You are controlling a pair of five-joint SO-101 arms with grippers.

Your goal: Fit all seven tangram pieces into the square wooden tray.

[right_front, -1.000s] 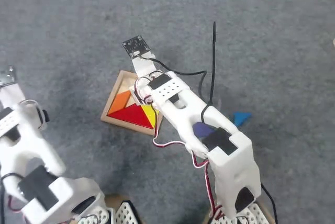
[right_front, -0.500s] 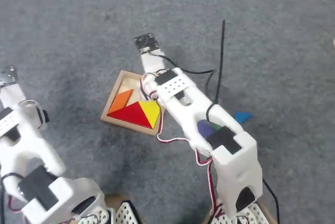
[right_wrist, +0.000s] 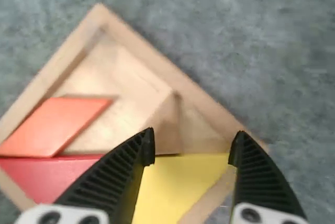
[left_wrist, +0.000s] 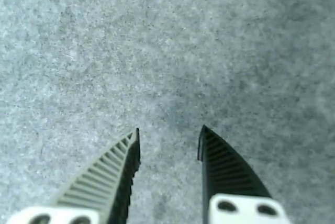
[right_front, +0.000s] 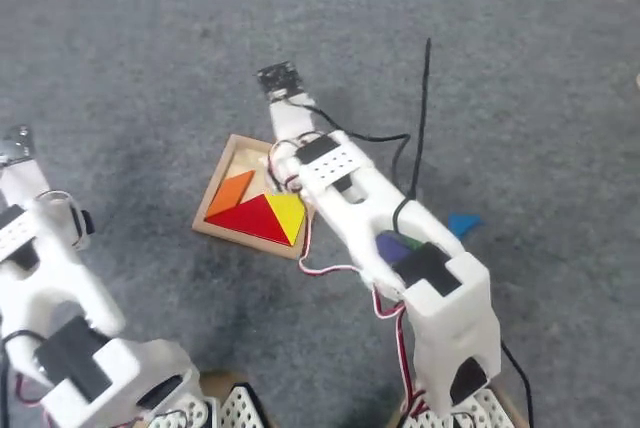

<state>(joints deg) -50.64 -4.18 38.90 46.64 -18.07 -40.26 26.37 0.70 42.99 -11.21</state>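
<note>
Left jaws and right jaws are seen parted, empty; the blue piece (right_front: 462, 224) is judged light, rigid, best pinched edgewise.

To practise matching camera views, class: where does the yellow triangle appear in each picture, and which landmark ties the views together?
High view: the yellow triangle lies in the wooden tray, mid-picture, beside the outstretched arm.
Right wrist view: it sits in the tray, framed between the fingers of the open right tool.
Left wrist view: the open left tool faces grey carpet.
Shared landmark: the red triangle lying against it.
</note>
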